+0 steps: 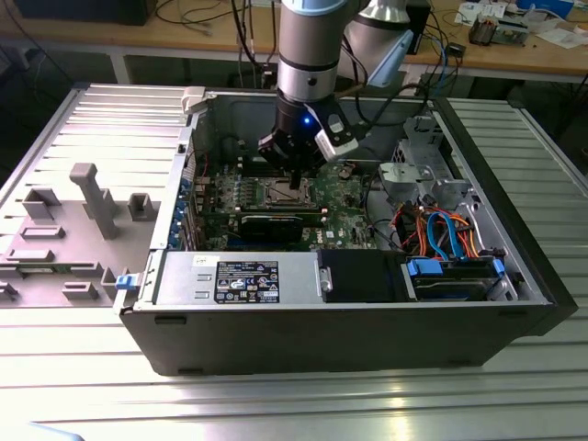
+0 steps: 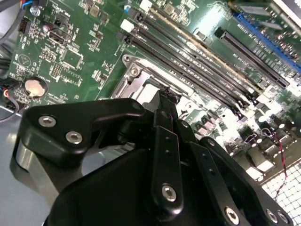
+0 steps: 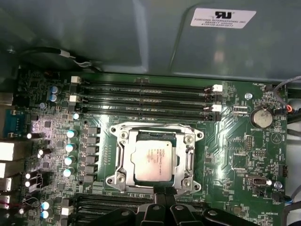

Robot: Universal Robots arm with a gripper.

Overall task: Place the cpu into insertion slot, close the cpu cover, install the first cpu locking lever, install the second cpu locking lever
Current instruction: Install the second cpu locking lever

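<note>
So right now I'm parked over the motherboard (image 3: pixel 235 155) inside the open PC case (image 1: pixel 367 340), with my gripper (image 3: pixel 164 195) hanging at the edge of the insertion slot (image 3: pixel 123 184). My fingertips (image 3: pixel 159 193) look pinched together with nothing between them, at the bottom centre of the first wrist view and mid-frame in the second wrist view.

The cpu (image 3: pixel 155 160) is already sitting flat in the socket, silver top up, dead centre of the first wrist view. It's square, so no real long axis to speak of. From my fingertips it lies just ahead, one socket edge away, near but apart. The cpu cover (image 3: pixel 155 129) reads to me as the silver frame around the chip; I can't say for sure whether it's fully down or whether the levers are latched.

Room is tight-ish: the memory slots (image 3: pixel 146 99) run along the far side of the socket, upper middle of that frame, and a row of capacitors (image 3: pixel 69 153) sits at its left. In the exterior view the power supply (image 1: pixel 239 280) fills the lower part of the case.
</note>
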